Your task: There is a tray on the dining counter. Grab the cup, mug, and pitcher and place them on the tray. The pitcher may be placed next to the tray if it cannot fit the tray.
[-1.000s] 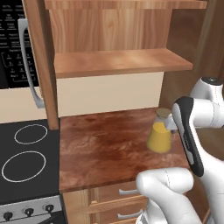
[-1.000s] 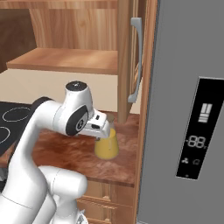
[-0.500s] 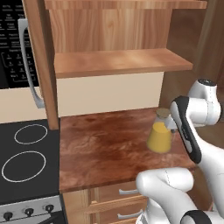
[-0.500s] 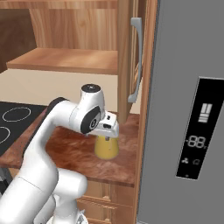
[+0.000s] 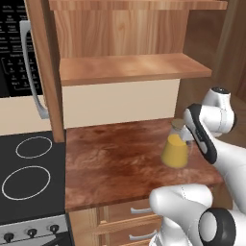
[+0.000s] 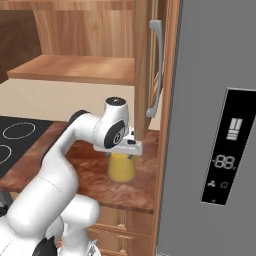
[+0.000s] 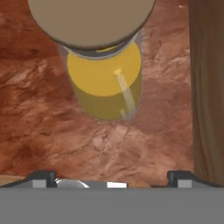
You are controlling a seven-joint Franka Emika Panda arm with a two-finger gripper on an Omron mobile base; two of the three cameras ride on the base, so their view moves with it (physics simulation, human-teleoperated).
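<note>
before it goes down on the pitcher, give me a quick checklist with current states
1. Gripper open: ok, fingertips stand wide apart in the hand view.
2. Nothing held: ok.
3. Pitcher upright on the reddish marbled countertop: ok.
4. Gripper above the pitcher: ok, the hand view looks down on its brown lid.
5. Pitcher centred between the fingertips: not ok, it sits toward the top of the hand view.
6. Clearance to the cabinet side panel beside the hand: cannot tell.
</note>
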